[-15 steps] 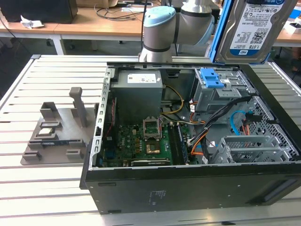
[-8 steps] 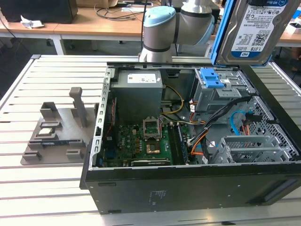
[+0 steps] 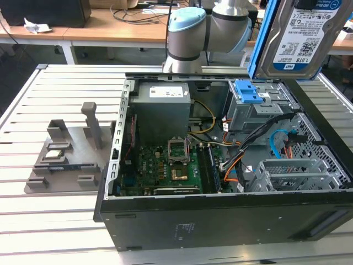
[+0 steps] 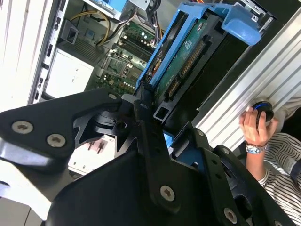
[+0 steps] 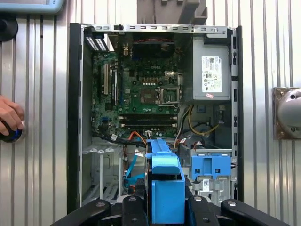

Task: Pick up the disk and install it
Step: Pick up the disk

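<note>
The disk [image 3: 298,33] hangs high over the open computer case [image 3: 220,221], at the exterior view's upper right. It is a silver drive with a white-and-blue label, framed by blue rails, standing nearly on edge. In the second wrist view my gripper [image 4: 162,122] is shut on the disk [image 4: 183,61], with black fingers [image 4: 143,117] pressing on either side of the blue carrier. In the first wrist view the disk [image 5: 164,183] shows edge-on between the gripper [image 5: 165,205] fingers, above the case's drive bay end.
Inside the case lie a motherboard [image 3: 165,165], a grey power supply [image 3: 162,105], a blue latch plate [image 3: 246,91] on the drive bay and a metal cage [image 3: 298,171] with cables. A grey stand [image 3: 66,154] sits on the slatted table. A person's hand [image 4: 254,125] rests beside the case.
</note>
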Robot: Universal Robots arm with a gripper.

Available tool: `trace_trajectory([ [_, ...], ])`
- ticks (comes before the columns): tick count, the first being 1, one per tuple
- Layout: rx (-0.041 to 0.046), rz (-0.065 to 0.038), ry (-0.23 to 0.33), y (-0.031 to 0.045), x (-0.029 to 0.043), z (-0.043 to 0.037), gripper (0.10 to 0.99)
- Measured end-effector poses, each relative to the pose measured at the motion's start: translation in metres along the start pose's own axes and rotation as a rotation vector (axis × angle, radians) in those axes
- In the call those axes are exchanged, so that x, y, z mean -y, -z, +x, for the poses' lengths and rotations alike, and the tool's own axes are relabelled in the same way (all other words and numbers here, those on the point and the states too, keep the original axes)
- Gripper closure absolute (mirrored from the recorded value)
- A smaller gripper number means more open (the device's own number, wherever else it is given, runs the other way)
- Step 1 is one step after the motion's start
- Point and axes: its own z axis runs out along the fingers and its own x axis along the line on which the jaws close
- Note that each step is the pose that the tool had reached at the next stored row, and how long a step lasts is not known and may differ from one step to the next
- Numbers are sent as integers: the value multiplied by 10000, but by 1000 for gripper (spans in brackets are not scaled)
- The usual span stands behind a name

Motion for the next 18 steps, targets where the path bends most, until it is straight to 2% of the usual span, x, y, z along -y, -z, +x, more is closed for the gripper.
trace_trajectory([
  [12, 0, 0, 0, -2, 1, 146, 718],
  [18, -1, 0, 0, -3, 2, 273, 718],
])
